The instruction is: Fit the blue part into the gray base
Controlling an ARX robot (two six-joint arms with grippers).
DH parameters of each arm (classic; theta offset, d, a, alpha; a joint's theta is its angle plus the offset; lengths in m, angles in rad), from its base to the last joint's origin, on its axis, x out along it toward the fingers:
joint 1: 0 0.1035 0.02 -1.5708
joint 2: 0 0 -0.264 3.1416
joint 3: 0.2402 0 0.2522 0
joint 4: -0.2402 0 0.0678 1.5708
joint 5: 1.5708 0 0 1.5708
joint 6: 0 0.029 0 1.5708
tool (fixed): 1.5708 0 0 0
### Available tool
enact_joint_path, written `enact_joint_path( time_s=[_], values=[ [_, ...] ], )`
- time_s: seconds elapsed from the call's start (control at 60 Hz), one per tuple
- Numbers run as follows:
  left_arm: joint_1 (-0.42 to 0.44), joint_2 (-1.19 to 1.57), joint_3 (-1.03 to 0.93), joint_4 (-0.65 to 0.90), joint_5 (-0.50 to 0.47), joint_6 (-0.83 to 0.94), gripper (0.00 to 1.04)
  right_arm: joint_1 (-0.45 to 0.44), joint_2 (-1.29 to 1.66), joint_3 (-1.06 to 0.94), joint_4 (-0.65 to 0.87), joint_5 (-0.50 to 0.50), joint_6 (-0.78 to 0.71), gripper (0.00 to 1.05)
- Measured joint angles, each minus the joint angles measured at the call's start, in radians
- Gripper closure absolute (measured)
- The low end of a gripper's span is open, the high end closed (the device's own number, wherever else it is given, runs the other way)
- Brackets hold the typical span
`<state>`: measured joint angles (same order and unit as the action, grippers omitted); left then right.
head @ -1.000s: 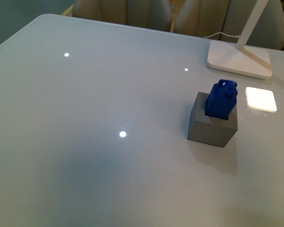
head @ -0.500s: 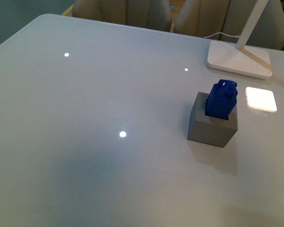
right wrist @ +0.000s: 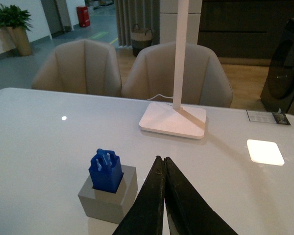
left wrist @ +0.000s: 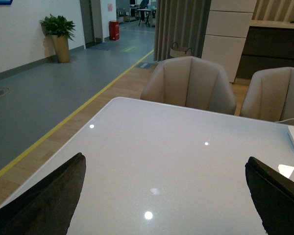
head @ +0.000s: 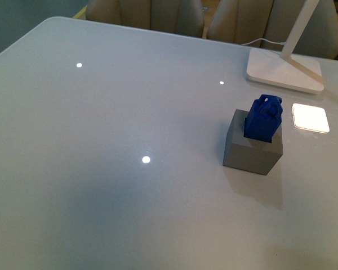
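Note:
The blue part stands upright in the square hole of the gray base, its knobbly top sticking out, on the right side of the white table. Both also show in the right wrist view, the blue part in the gray base. My right gripper is shut and empty, beside the base and apart from it. My left gripper is open and empty, its dark fingers wide apart over bare table. Neither gripper shows in the front view.
A white lamp foot with its stem stands at the back right; its light patch lies on the table next to the base. Beige chairs stand behind the far table edge.

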<state>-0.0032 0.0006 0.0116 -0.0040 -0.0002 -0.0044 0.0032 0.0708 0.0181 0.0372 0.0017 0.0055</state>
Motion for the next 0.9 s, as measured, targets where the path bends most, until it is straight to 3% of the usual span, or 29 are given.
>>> enact_joint_path(
  time_s=[0.333,0.8,0.85,0.9],
  values=[
    [0.000,0.000,0.000,0.000,0.000,0.000,0.07,0.000,-0.064,0.000,-0.036,0.000,-0.001,1.02],
    [0.000,0.000,0.000,0.000,0.000,0.000,0.07,0.000,-0.065,0.000,-0.036,0.000,-0.002,0.16],
    [0.000,0.000,0.000,0.000,0.000,0.000,0.07,0.000,-0.065,0.000,-0.036,0.000,-0.002,0.08],
    [0.000,0.000,0.000,0.000,0.000,0.000,0.07,0.000,-0.065,0.000,-0.036,0.000,-0.002,0.08]
  ],
)
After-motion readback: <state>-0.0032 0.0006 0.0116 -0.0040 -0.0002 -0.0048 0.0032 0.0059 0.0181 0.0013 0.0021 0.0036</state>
